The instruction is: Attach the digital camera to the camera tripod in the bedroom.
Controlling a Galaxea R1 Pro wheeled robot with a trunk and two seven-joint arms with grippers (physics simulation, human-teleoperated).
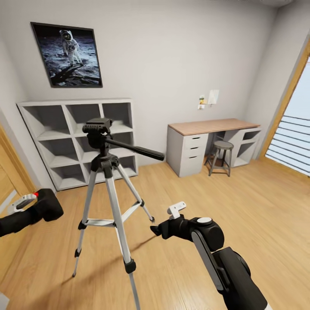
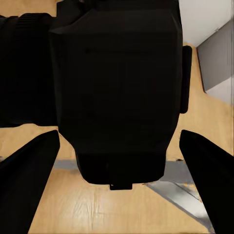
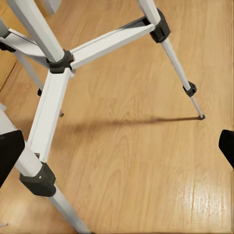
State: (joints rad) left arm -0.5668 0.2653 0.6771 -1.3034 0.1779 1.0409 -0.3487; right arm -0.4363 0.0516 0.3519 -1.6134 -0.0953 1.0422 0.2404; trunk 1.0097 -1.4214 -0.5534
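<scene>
The camera tripod (image 1: 105, 172) stands on the wood floor left of centre, its black head (image 1: 97, 126) bare on top and its long handle (image 1: 137, 150) pointing right. My left gripper (image 1: 31, 205) is low at the left of the tripod, shut on the digital camera (image 1: 48, 206), whose red button (image 1: 35, 194) faces up. In the left wrist view the black camera (image 2: 117, 87) sits between both fingers (image 2: 27, 178). My right gripper (image 1: 167, 220) hangs open beside the tripod's right leg; its wrist view looks down on the silver legs (image 3: 48, 105) and the spreader hub (image 3: 61, 62).
A white cube shelf (image 1: 77, 137) stands against the back wall behind the tripod, under an astronaut poster (image 1: 68, 54). A grey desk (image 1: 213, 127) with a small stool (image 1: 221, 157) is at the back right. A tall window (image 1: 292, 137) runs along the right wall.
</scene>
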